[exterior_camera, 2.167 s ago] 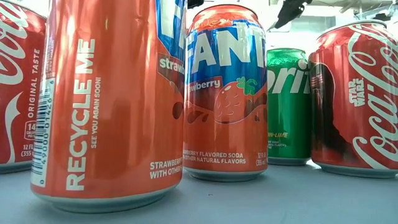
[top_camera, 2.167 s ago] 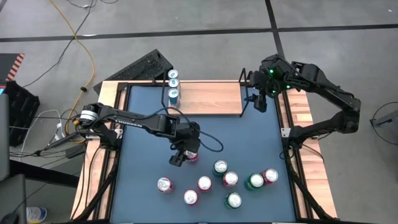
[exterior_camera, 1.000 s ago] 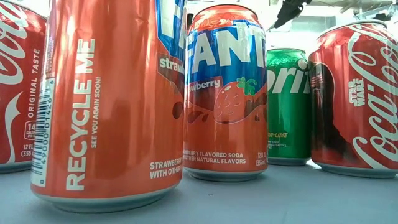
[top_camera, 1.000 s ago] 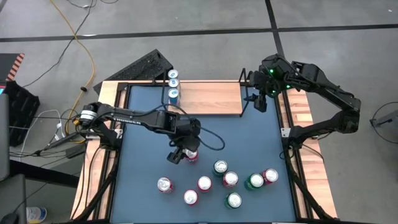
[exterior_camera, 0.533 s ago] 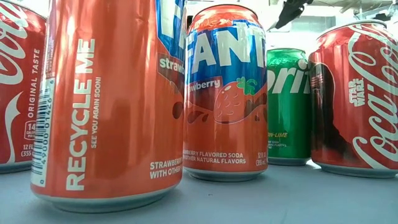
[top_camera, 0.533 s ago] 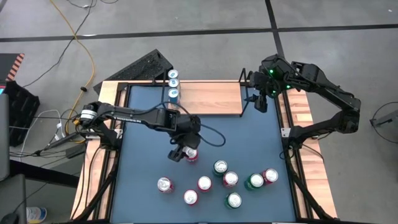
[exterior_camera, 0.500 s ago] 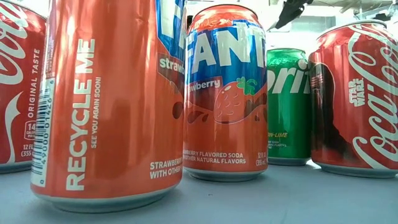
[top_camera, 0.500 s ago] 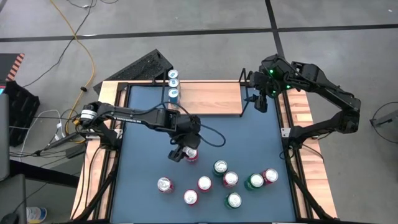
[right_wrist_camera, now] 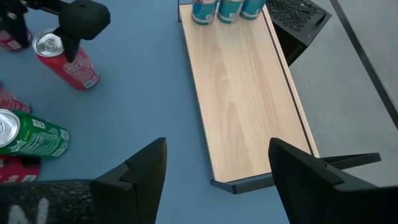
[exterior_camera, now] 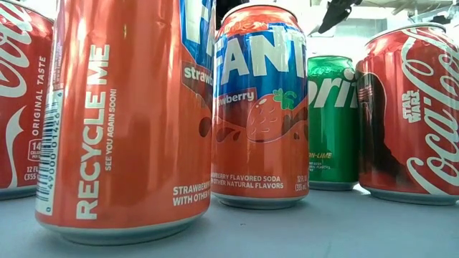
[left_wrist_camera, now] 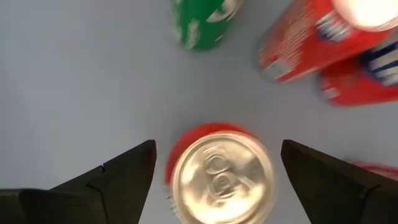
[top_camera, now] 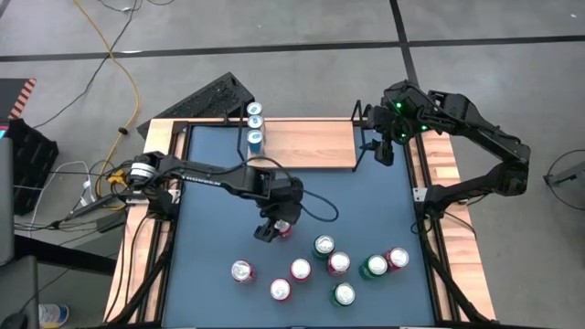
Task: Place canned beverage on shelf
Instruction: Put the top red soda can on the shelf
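A red can (left_wrist_camera: 221, 177) with a silver top stands upright on the blue table (top_camera: 210, 183); it also shows in the high view (top_camera: 284, 228) and the right wrist view (right_wrist_camera: 64, 59). My left gripper (left_wrist_camera: 217, 149) is above it, pointing down and open, with one finger on each side of the can and a gap to both. The light-wood shelf (top_camera: 306, 144) lies at the table's far edge, with three blue cans (top_camera: 254, 123) standing at its left end. My right gripper (top_camera: 382, 153) is open and empty above the shelf's right end (right_wrist_camera: 249, 124).
Several red and green cans (top_camera: 339, 265) stand in a cluster on the table's near half, right of my left gripper; they fill the low view (exterior_camera: 262, 107). A black box with a perforated top lies beyond the far left corner. Bare shelf board lies right of the blue cans.
My left gripper has shifted a little toward the table's right edge and turned slightly above the red can. The can has stayed where it was.
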Action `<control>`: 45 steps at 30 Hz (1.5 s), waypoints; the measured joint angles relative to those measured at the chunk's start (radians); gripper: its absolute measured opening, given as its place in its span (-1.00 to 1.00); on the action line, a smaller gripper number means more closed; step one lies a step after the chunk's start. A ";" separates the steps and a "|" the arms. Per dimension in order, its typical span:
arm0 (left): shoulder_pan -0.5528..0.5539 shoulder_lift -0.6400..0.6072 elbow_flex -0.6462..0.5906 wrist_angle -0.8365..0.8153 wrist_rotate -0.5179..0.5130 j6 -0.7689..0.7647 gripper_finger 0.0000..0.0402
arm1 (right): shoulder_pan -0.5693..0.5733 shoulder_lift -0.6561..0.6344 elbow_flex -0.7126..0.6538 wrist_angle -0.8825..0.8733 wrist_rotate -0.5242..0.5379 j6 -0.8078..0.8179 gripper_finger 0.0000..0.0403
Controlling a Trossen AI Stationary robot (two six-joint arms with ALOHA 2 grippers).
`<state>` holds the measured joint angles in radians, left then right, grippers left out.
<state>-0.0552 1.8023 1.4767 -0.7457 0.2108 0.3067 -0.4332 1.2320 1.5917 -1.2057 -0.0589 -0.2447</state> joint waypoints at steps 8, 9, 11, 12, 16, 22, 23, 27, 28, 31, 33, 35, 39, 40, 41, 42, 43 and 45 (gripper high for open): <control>-0.023 0.000 -0.129 0.027 -0.119 -0.093 0.65 | -0.001 0.000 0.000 0.001 0.000 -0.027 0.32; -0.028 0.000 -0.144 0.039 -0.136 -0.104 0.65 | -0.001 0.000 0.000 0.003 0.000 -0.027 0.32; -0.035 0.002 -0.158 0.050 -0.145 -0.138 0.65 | -0.001 0.000 0.000 0.004 0.001 -0.033 0.32; -0.036 0.002 -0.158 0.059 -0.145 -0.158 0.65 | -0.001 0.000 0.000 0.004 0.001 -0.040 0.32; -0.036 0.001 -0.157 0.116 -0.146 -0.222 0.65 | -0.001 0.000 0.000 0.005 0.001 -0.045 0.32; -0.033 -0.006 -0.157 0.140 -0.145 -0.201 0.65 | -0.001 0.000 0.000 0.001 0.003 -0.045 0.32; -0.031 -0.006 -0.157 0.143 -0.145 -0.199 0.65 | -0.001 0.000 0.000 0.001 0.004 -0.045 0.32; -0.020 -0.006 -0.157 0.145 -0.123 -0.195 0.62 | -0.001 0.000 0.000 0.000 0.004 -0.045 0.32; -0.016 -0.006 -0.157 0.146 -0.112 -0.194 0.58 | -0.001 0.000 0.000 0.000 0.004 -0.045 0.32; -0.010 -0.006 -0.157 0.146 -0.091 -0.191 0.41 | -0.001 0.000 0.000 0.000 0.004 -0.044 0.32; -0.008 -0.006 -0.157 0.146 -0.095 -0.184 0.39 | -0.001 0.000 0.000 0.000 0.004 -0.044 0.32; -0.007 -0.006 -0.157 0.147 -0.095 -0.184 0.39 | -0.001 0.000 0.000 0.000 0.005 -0.044 0.32; -0.005 -0.009 -0.157 0.152 -0.103 -0.188 0.39 | -0.001 0.000 0.000 0.000 0.006 -0.045 0.32; -0.004 -0.013 -0.157 0.151 -0.111 -0.190 0.39 | -0.001 0.000 0.000 0.000 0.006 -0.045 0.32; 0.000 -0.016 -0.157 0.150 -0.114 -0.192 0.39 | -0.001 0.000 0.000 0.000 0.006 -0.045 0.32; 0.007 -0.025 -0.154 0.144 -0.114 -0.192 0.39 | -0.001 0.000 0.000 0.000 0.006 -0.045 0.32; 0.014 -0.033 -0.148 0.136 -0.117 -0.189 0.39 | -0.001 -0.002 0.000 0.000 0.007 -0.046 0.32; 0.031 -0.051 -0.124 0.127 -0.130 -0.171 0.39 | -0.006 -0.003 0.000 0.002 0.007 -0.053 0.32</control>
<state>-0.0241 1.7514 1.3531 -0.6190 0.0810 0.1354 -0.4392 1.2286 1.5913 -1.2038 -0.0521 -0.2973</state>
